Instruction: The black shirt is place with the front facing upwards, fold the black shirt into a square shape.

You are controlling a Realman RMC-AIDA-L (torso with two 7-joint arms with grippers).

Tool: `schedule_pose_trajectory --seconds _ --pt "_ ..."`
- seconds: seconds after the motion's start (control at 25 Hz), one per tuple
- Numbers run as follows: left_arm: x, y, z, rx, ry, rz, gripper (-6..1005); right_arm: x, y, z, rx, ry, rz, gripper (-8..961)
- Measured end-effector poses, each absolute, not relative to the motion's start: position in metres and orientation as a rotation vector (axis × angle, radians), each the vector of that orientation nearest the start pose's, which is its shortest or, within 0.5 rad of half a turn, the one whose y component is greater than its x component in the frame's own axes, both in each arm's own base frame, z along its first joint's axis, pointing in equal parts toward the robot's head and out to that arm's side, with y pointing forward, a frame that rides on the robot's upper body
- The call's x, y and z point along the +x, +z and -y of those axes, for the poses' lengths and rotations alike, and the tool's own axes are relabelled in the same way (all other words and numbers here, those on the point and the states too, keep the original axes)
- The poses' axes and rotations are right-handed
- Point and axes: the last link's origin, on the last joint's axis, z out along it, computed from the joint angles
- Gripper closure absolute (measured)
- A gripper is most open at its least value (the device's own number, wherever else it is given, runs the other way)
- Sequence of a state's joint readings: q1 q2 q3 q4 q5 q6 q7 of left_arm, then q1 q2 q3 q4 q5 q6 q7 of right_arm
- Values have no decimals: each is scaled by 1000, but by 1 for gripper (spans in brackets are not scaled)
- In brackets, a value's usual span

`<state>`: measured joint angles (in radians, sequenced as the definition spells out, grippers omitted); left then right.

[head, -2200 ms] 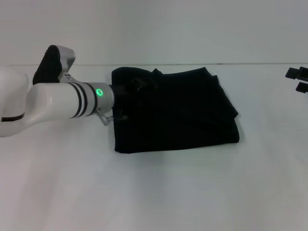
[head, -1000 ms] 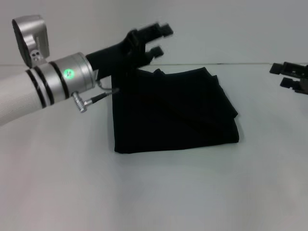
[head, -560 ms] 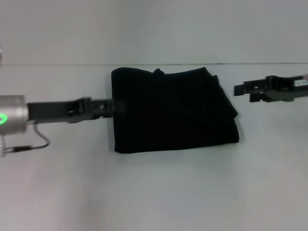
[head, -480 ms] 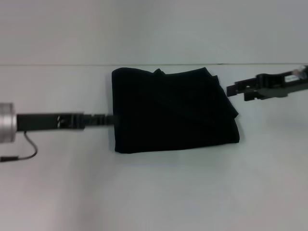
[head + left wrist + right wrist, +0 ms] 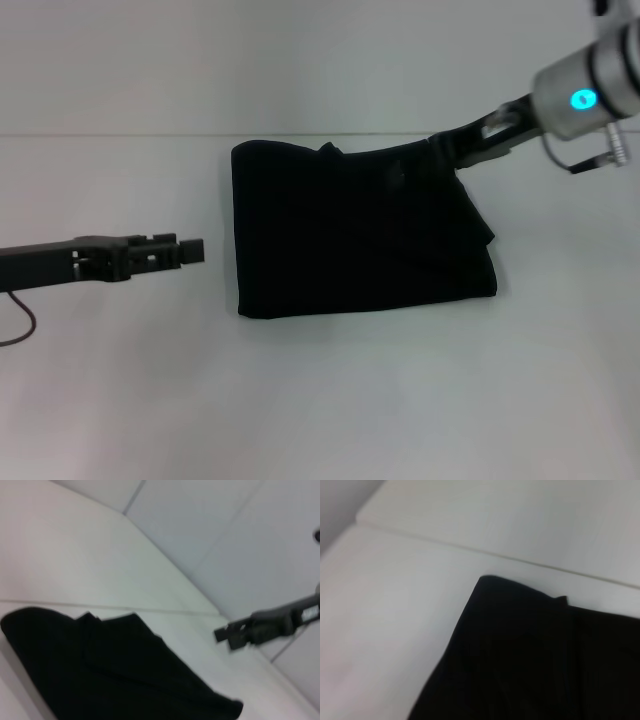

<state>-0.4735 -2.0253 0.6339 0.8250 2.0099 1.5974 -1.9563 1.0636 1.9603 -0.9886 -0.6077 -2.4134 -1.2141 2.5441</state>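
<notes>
shirt (image 5: 360, 230): one, folded near-square, mid-table (image 5: 320, 400) | left gripper (image 5: 185, 250): raised, beside its left edge, apart, can't tell fingers | right gripper (image 5: 440, 152): over far right corner, fingers unreadable | step: I judge I should tidy the uneven right edge, pressing flat without dragging layers | count: two grippers

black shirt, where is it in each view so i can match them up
Head view: the black shirt lies folded mid-table, between the two arms.
Left wrist view: lower left, shirt.
Right wrist view: lower right, shirt.
Shared landmark: the small notch on its far edge.
</notes>
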Motion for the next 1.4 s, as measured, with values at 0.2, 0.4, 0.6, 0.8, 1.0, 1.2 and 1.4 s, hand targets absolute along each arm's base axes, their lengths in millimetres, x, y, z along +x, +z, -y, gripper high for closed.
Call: schedule_pose_trajectory --seconds 0.2,0.4,0.6,0.8,1.0,1.2,1.4 --pt "-285 66 -331 -2404 -839 1296 295 127 -27 -469 -2490 -145 -940 156" --pt "-286 66 -331 -2368 -903 1325 295 124 -53 -465 -2479 -257 -762 156" --pt "-283 65 -334 -2355 -941 1325 295 121 -68 -463 -2481 -302 -669 155" --pt "-282 64 -336 -2339 -966 1332 295 117 -73 -464 -2480 -257 -660 154" --pt "-281 62 -338 -2316 -994 1343 296 118 -87 -459 -2502 -271 -623 154" --pt "-278 61 -342 -2309 -1018 1347 296 125 -96 -455 -2504 -331 -580 153" --pt "-275 60 -346 -2293 -1055 1348 296 133 -95 -456 -2480 -360 -571 153"
